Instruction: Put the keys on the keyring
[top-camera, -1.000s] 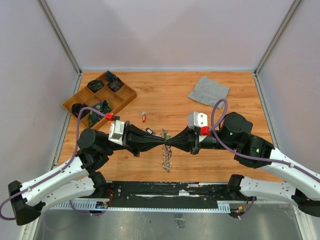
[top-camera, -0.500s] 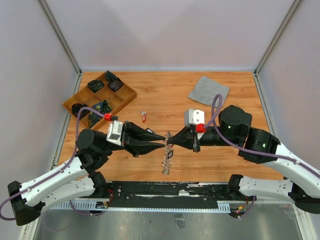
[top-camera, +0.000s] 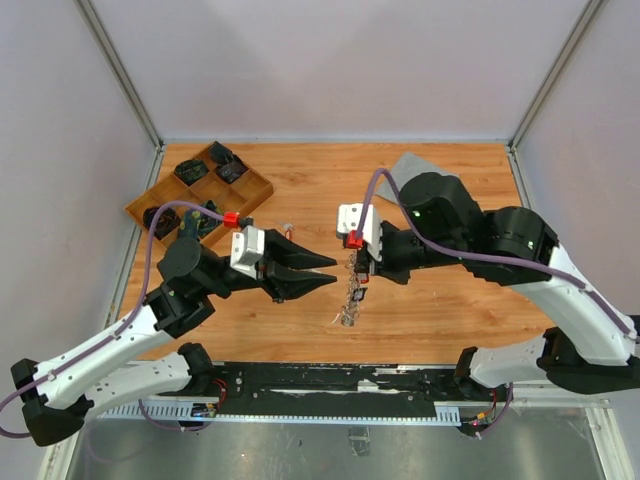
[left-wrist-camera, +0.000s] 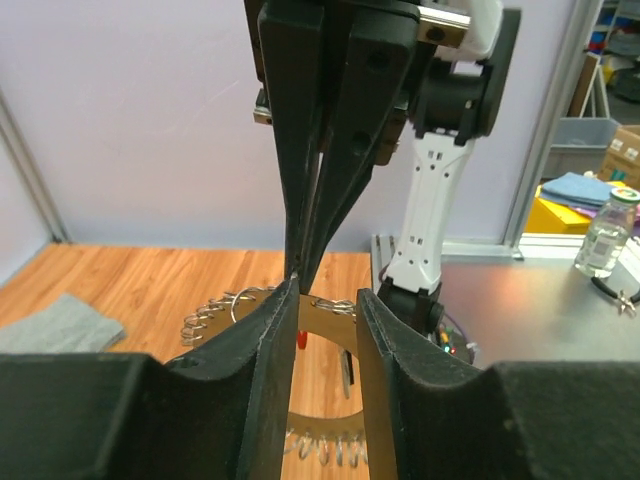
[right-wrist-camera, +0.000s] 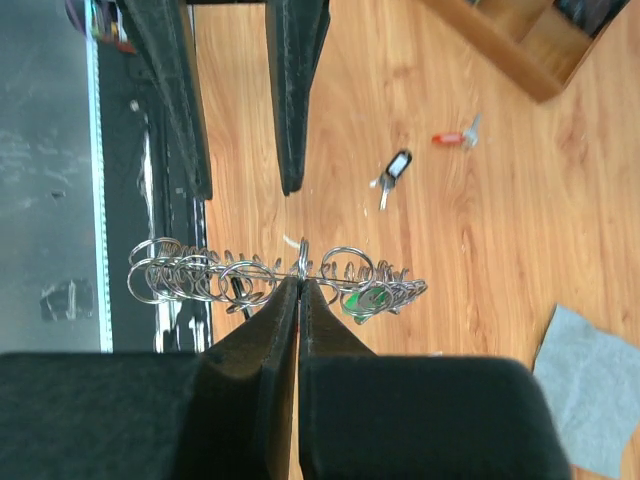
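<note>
Two claws over wooden tabletop (top-camera: 425, 312), pale walls (top-camera: 330, 70): left claw (top-camera: 331, 271) apart, right claw (right-wrist-camera: 300, 285) tight on keyring (right-wrist-camera: 190, 272).

Wooden tabletop (top-camera: 455, 310), pale lilac walls (top-camera: 330, 70)

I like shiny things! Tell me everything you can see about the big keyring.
The keyring is a thin silver hoop fringed with many small wire rings. It hangs down, pinched at its rim by the shut right pincer. A green tag lies on the table behind the rings. The open left pincer is not touching it.
</note>
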